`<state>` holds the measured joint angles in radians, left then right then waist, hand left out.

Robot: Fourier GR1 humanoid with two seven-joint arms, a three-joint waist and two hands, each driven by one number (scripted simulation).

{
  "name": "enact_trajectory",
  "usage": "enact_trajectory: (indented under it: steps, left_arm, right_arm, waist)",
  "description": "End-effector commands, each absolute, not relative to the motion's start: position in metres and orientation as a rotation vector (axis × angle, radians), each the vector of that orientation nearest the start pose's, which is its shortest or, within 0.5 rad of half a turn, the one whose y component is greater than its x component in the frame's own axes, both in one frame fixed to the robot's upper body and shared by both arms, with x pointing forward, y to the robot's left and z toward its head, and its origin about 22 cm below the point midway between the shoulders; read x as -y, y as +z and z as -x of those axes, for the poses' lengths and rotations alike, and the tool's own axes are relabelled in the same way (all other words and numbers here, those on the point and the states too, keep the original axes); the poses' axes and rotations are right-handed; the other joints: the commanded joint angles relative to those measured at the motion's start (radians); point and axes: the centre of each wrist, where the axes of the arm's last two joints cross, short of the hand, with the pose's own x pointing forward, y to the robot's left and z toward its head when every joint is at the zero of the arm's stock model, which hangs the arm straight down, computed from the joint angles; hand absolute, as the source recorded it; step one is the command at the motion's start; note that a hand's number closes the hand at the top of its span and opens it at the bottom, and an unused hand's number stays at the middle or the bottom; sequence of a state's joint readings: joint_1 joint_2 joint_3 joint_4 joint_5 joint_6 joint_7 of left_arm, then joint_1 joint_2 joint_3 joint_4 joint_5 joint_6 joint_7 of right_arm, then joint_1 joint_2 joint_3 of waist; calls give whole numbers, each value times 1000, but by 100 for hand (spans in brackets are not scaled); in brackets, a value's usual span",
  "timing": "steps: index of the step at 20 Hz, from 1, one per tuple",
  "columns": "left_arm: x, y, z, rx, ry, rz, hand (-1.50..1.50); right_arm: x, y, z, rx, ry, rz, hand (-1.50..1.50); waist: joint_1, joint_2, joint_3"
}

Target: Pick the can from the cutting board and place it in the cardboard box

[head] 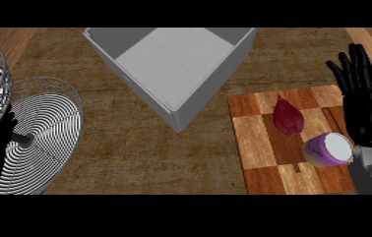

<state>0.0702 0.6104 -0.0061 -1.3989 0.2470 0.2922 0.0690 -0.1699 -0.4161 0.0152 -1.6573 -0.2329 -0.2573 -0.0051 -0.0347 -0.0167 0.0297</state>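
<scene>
Nearest the lower edge, the right hand (356, 91) rises along the right side of the cutting board (254, 137), its fingers (354, 59) straight and spread, pointing away toward the counter's far side — it has hold of nothing. The can (328, 150) stands upright on the board, below the fingertips and just left of the wrist, its pale end facing up; whether it touches the forearm cannot be told. Left of the palm lies a dark red vegetable (288, 115), close above the can. Far to the left of the fingers, past the board's edge, stands the grey cardboard box (145, 91), open at the top. The left hand (7, 128) shows only as a dark shape at the left edge by a wire rack (40, 137); its fingers cannot be made out.

The risk, as I judge it — an upright can may tip over. A closing thumb could nudge it off the board, or into the vegetable, before the fingers wrap it.
</scene>
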Motion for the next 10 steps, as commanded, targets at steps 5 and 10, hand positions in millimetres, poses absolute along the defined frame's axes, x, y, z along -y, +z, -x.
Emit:
enact_trajectory:
  steps: [5, 10]
  left_arm:
    - [-312, 54, -262, 1591, -284, -245, 0]
    - [-310, 39, -255, 1587, -271, -132, 0]
  right_arm:
    - [297, 41, -229, 1552, 236, 131, -150]
    - [348, 66, -225, 1577, 735, 612, -150]
  waist:
    - [-51, 15, -28]
    - [-109, 12, -36]
